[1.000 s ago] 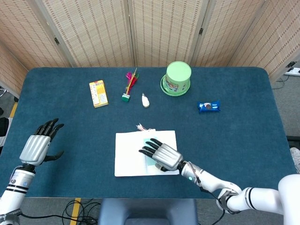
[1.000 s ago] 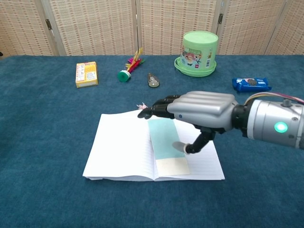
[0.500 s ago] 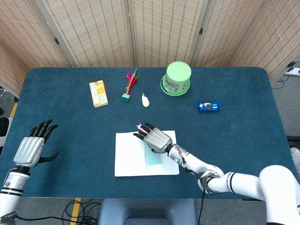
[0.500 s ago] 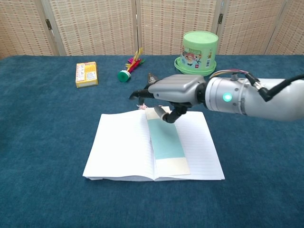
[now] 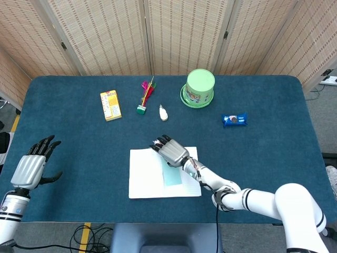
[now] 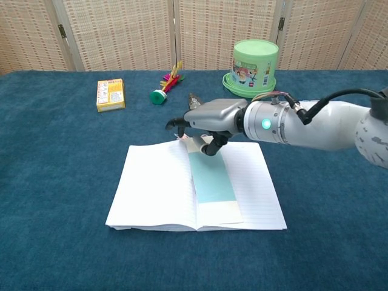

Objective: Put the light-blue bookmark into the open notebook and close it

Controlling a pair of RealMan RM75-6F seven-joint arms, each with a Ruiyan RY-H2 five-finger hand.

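Note:
An open white notebook [image 5: 145, 174] [image 6: 154, 185] lies flat at the table's near middle. The light-blue bookmark [image 5: 172, 175] [image 6: 212, 182] lies lengthwise on the right page, close to the spine, with its pale lower end near the front edge. My right hand [image 5: 169, 149] [image 6: 209, 121] hovers over the bookmark's far end at the notebook's top edge. Its fingers curve downward and the thumb touches the bookmark's top, with nothing gripped. My left hand [image 5: 32, 163] is open, fingers spread, at the table's left front, far from the notebook. It shows only in the head view.
Along the back of the table stand a yellow box [image 5: 110, 105] [image 6: 110, 94], a feathered shuttlecock [image 5: 145, 95] [image 6: 165, 86], a small pale object [image 5: 164, 112] [image 6: 195, 102], a green tub [image 5: 199, 88] [image 6: 253, 68] and a blue snack pack [image 5: 234, 119] [image 6: 321, 107]. Folding screens close off the rear.
My right hand moved from over the bookmark's lower half up to its far end. The bookmark stays on the page. My left hand stayed at the table's front left.

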